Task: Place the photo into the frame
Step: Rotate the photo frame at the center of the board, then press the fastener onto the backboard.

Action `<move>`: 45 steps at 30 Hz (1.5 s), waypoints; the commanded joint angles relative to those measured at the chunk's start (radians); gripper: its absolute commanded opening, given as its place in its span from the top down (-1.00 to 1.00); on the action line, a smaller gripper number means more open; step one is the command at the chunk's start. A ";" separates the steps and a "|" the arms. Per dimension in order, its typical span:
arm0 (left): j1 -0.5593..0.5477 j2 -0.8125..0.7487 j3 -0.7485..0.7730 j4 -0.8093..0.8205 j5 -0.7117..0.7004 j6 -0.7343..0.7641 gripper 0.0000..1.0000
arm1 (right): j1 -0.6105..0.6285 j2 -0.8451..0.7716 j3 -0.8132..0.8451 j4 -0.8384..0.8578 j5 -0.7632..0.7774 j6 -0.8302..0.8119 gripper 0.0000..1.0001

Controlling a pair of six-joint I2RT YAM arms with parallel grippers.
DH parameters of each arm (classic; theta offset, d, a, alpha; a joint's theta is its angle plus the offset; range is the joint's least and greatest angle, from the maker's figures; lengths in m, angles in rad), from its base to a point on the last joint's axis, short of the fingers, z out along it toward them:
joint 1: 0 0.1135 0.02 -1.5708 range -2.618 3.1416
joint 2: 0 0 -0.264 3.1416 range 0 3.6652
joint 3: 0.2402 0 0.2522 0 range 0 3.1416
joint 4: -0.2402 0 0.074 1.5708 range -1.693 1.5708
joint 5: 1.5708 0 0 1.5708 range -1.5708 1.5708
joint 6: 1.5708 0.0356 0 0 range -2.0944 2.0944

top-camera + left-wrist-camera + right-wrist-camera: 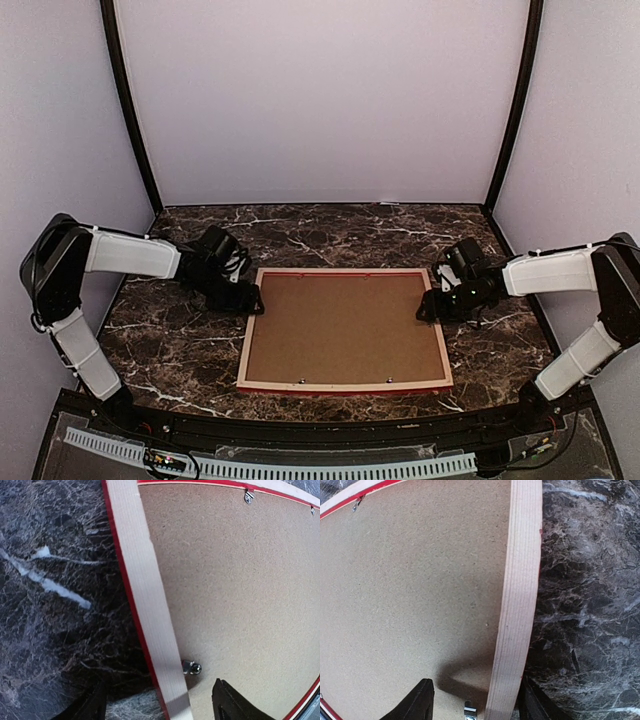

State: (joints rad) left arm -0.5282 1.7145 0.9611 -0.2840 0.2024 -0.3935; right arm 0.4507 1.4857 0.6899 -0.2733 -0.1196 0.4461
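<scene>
L gripper [254, 300]: black two-finger claw, low over L rail of the large thin rectangular wooden picture frame [247, 340], far half.
L fingers [86, 706]: spread wide, nothing pinched; one over marble, other over board, rail btwn them, touching neither.
frame: flat, face down on dark veined marble table [170, 345], btwn both arms; pale pinkish back up, red at edges.
backing: brown fibreboard panel [343, 325] fills frame; small silver metal tabs [191, 667] along inner edge.
R gripper [428, 308]: black, at R rail, far half.
R fingers [420, 702]: apart, gripping nothing; one over board, other just beside rail's outer edge, contact unclear.
</scene>
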 commanded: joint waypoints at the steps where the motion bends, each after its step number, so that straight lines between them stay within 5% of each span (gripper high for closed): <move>1: -0.023 -0.054 -0.053 -0.027 -0.011 -0.019 -0.52 | -0.005 0.008 0.013 -0.033 0.029 0.006 -0.19; 16: -0.119 -0.058 -0.091 -0.035 -0.101 -0.109 0.18 | -0.035 0.008 0.042 -0.064 0.034 0.021 -0.16; 30: -0.131 -0.035 -0.096 -0.024 -0.106 -0.143 0.24 | -0.036 -0.028 0.024 -0.121 -0.011 -0.062 -0.12; 45: -0.133 -0.030 -0.093 -0.025 -0.101 -0.143 0.24 | -0.037 0.001 0.022 -0.123 0.003 -0.063 0.27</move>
State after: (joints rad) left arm -0.6510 1.6711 0.8948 -0.2760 0.1112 -0.5350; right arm 0.4202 1.4761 0.7090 -0.3752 -0.1314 0.3813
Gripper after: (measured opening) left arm 0.382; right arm 0.381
